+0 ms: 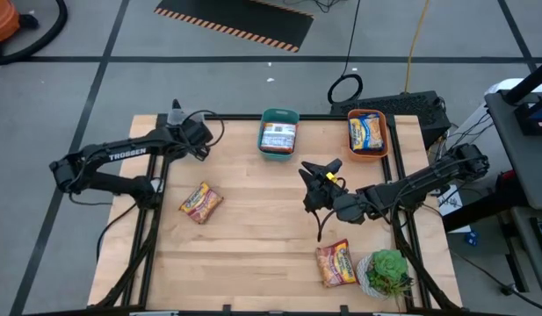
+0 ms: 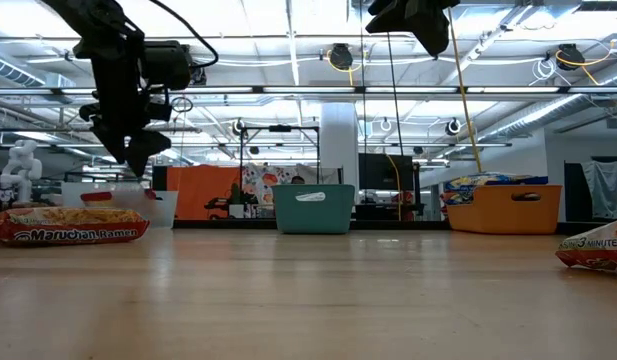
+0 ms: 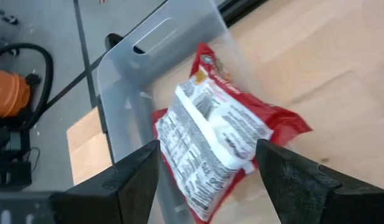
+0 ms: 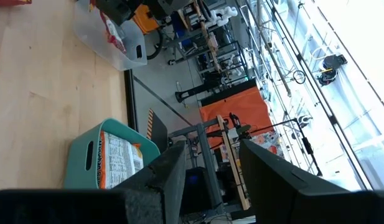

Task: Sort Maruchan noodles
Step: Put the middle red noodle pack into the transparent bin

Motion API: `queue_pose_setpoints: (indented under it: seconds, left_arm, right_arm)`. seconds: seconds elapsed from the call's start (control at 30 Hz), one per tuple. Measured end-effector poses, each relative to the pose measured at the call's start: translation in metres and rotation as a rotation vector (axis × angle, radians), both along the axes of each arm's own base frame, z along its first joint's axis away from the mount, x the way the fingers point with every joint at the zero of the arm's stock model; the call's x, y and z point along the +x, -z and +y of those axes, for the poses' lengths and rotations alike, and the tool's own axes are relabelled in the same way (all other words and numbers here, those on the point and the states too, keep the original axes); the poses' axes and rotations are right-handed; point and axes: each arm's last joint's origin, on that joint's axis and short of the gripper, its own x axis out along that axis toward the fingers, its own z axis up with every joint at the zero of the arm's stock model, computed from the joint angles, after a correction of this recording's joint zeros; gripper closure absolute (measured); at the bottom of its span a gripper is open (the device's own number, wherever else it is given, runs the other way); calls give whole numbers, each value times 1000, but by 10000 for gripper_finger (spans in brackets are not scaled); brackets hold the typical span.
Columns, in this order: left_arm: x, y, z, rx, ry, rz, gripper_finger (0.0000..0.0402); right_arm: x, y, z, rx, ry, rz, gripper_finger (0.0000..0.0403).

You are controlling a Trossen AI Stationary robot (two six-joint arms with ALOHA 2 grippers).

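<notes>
Wooden tabletop [image 1: 253,237] carrying scattered noodle packets.
Left claw [image 3: 207,180] hovering wide over red packet [image 3: 220,134] in clear bin [image 3: 126,68]; right claw [image 1: 319,180] state: cannot tell.

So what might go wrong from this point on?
The red packet below the open left gripper lies partly against the clear bin's wall and may not settle flat inside. Two packets remain on the table; the one beside the potted plant could be awkward for the right gripper to reach without bumping it.
</notes>
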Motion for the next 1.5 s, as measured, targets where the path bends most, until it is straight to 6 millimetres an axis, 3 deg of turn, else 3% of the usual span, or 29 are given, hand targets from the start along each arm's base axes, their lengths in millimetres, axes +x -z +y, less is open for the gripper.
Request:
queue_pose_setpoints:
  seconds: [0.37, 0.83, 1.03, 1.3, 1.5]
  left_arm:
    - [9, 1, -12, -60, 82, -43, 133]
    - [26, 20, -6, 58, 289, -209, 133]
    - [17, 20, 8, 74, 244, -174, 141]
    - [5, 25, 17, -40, 250, -205, 181]
    - [-7, 42, 20, -32, 214, -159, 196]
  right_arm:
    - [-2, 0, 6, 88, -8, -89, 257]
    - [-14, -9, 44, 135, -149, -178, 257]
    - [-17, -12, 52, 134, -177, -193, 257]
    - [-17, -12, 52, 138, -177, -196, 257]
    - [-17, -12, 52, 136, -176, -195, 257]
